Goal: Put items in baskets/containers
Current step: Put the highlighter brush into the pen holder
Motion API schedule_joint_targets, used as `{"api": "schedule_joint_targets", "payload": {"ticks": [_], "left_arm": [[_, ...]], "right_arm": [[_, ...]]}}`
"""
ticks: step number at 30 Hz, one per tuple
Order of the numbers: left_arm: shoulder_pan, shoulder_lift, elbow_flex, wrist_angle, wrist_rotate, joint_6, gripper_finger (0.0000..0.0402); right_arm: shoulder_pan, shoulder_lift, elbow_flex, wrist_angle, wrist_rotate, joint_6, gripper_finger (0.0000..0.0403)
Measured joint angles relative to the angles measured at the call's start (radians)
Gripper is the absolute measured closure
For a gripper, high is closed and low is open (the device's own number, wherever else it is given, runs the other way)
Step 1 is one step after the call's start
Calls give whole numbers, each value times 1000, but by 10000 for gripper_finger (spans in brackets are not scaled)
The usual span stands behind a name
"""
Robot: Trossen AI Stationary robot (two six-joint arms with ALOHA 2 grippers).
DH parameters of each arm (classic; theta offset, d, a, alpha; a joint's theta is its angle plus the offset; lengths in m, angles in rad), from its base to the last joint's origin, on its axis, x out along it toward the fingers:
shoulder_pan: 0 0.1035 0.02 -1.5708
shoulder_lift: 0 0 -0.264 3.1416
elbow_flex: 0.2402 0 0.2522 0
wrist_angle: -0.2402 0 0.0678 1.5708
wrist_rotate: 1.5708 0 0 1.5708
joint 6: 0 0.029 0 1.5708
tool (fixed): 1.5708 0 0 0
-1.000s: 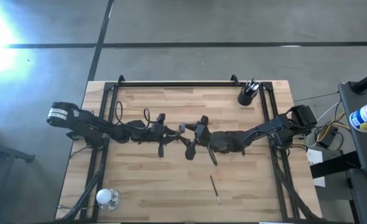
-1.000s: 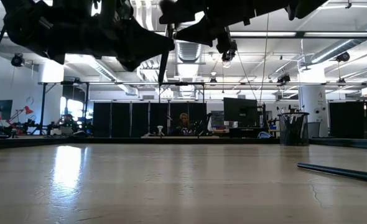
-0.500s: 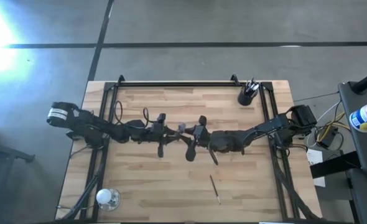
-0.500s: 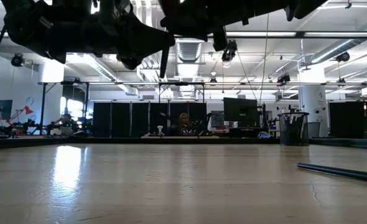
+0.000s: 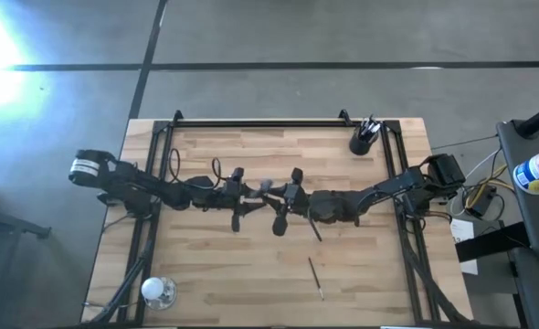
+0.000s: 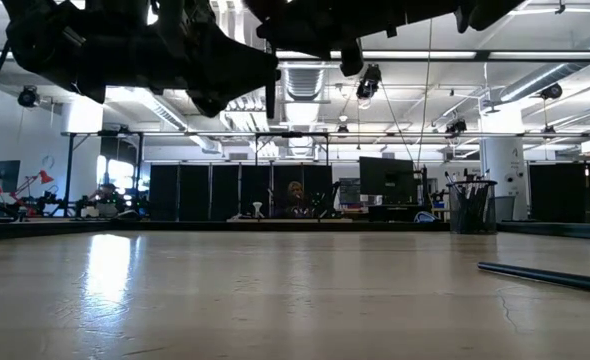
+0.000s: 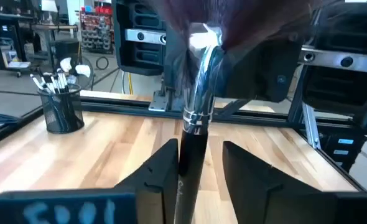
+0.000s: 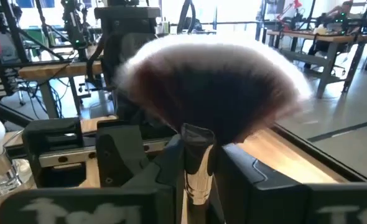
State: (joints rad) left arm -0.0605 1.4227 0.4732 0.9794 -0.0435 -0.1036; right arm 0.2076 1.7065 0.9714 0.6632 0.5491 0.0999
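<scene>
A wide fan brush with a silver ferrule and a dark handle stands upright between my two grippers above mid-table. My right gripper comes from the right and is shut on it. My left gripper faces it from the left and is open. Its fingers stand on either side of the handle, with a gap showing at one finger. The handle's lower end hangs free above the table. The dark cup holds several brushes near the far right corner. One slim brush lies flat on the table. My right gripper pinches the fan brush by its silver ferrule, just below the fan head, between its two fingers. The fingers come in level from the table's right. The brush is lifted clear and upright, with the fan head up and the handle hanging below.
A clear rounded glass object stands at the near left corner. A dark frame rail runs along the far edge and down both sides. Bare wood lies between the arms and the near edge, around the lying brush.
My right gripper has moved a little toward the table's left, closer to my left gripper. The brush's hanging handle has gone from tilted to upright, and its lower end now sits slightly higher.
</scene>
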Motion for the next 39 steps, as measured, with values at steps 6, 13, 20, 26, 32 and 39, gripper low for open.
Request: {"api": "schedule_joint_targets", "payload": {"ticks": [6,13,20,26,32,39], "left_arm": [[1,0,0,-4,0,9,355],[1,0,2,5,-3,18,371],[1,0,3,-8,0,25,371],[1,0,10,-11,12,28,371],[2,0,10,-17,16,26,371],[4,-10,6,-69,-51,-3,288]], "right_arm": [[0,0,0,2,3,4,322],[0,0,0,2,3,8,288],[-7,0,0,1,-3,-6,244],[-31,0,1,9,-82,9,230],[-29,-1,5,25,-87,-7,313],[-29,-31,-5,6,-55,-41,369]]}}
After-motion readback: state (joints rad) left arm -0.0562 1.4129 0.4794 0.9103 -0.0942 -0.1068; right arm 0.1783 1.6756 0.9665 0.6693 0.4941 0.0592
